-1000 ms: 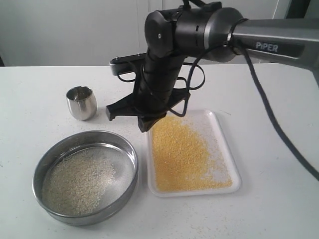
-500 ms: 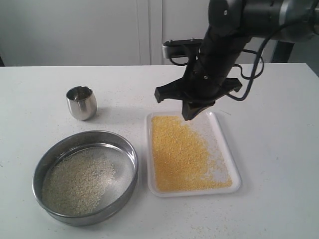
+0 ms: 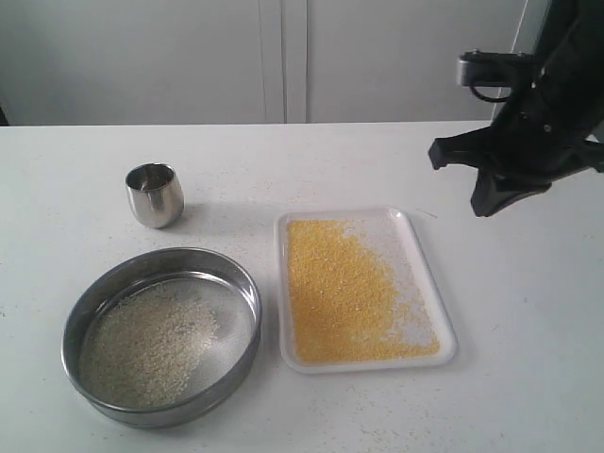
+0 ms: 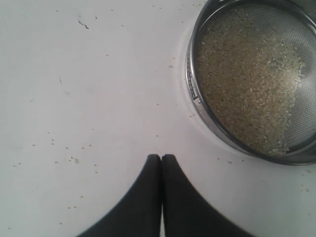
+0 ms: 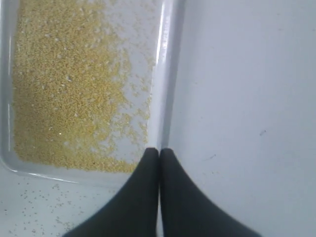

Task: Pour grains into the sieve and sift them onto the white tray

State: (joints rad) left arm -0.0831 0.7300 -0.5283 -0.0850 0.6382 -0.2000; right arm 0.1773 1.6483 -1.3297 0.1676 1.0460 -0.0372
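Note:
The sieve (image 3: 161, 335) stands on the table at the front left, with pale whitish kernels (image 3: 146, 344) lying on its mesh; it also shows in the left wrist view as the sieve (image 4: 192, 89). Beside it on the right lies the white tray (image 3: 425, 274), spread with fine golden-yellow granules (image 3: 340, 293); the tray's rim (image 5: 165, 74) and granules (image 5: 64, 84) show in the right wrist view. My right gripper (image 3: 491, 203) hangs shut and empty, raised off to the far right of the tray. My left gripper (image 4: 161, 157) is shut with nothing in it, over bare table beside the sieve; it is out of the exterior view.
A small rounded steel cup (image 3: 155, 194) stands upright behind the sieve at the back left. Stray grains dot the white tabletop (image 3: 85, 236). A white cabinet wall runs behind the table.
My right arm has swung from above the tray's far-left corner, across the tray's far edge, to the far right. The sieve, tray and cup have not moved.

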